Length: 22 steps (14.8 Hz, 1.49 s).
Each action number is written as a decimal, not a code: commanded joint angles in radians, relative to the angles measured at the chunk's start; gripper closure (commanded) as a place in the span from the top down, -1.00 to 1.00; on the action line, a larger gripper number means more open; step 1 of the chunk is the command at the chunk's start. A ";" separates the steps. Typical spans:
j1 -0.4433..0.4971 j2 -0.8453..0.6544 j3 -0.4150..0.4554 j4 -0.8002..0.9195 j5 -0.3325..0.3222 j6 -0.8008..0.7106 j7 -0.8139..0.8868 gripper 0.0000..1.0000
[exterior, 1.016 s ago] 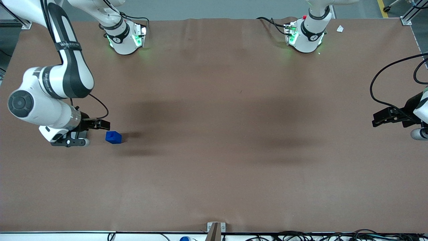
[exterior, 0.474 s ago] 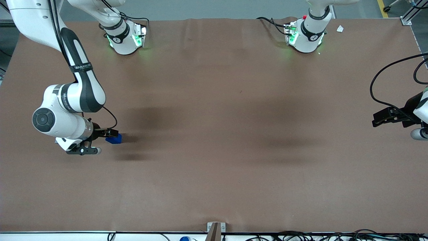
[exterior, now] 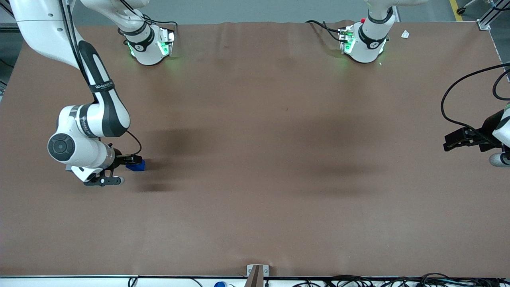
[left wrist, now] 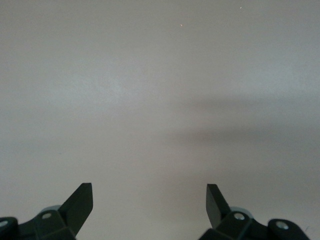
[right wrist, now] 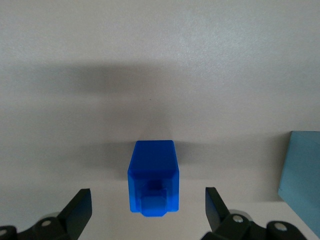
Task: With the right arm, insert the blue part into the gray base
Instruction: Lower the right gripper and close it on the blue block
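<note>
Hand (exterior: 133, 160) moved over blue part (exterior: 137, 166); fingers (right wrist: 76, 210) apart, straddling it. Step: pre-grasp. Next: descend, close squarely. Gray base partly seen.

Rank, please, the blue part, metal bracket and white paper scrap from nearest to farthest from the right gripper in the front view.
From the gripper, jaws open:
1. blue part, between the jaws.
2. metal bracket, at the table edge nearest the camera.
3. white paper scrap, toward the parked arm's end.
</note>
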 commanded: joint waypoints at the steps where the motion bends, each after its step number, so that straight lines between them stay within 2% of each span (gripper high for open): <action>1: 0.001 0.009 0.000 -0.032 -0.012 0.037 -0.006 1.00; 5: 0.000 0.022 -0.002 -0.044 -0.012 0.059 -0.006 1.00; 7: 0.001 0.024 0.000 -0.046 -0.012 0.060 -0.006 0.92; 9: 0.001 0.022 -0.002 -0.046 -0.012 0.060 -0.007 0.72; 13: 0.003 0.023 -0.002 -0.044 -0.014 0.054 -0.007 0.08; 16: 0.003 0.022 -0.002 -0.041 -0.015 0.050 -0.010 -0.32; 19: 0.000 0.016 -0.002 -0.023 -0.014 0.015 -0.010 -0.50; 22: -0.010 0.009 -0.003 0.047 -0.014 -0.077 0.001 -0.56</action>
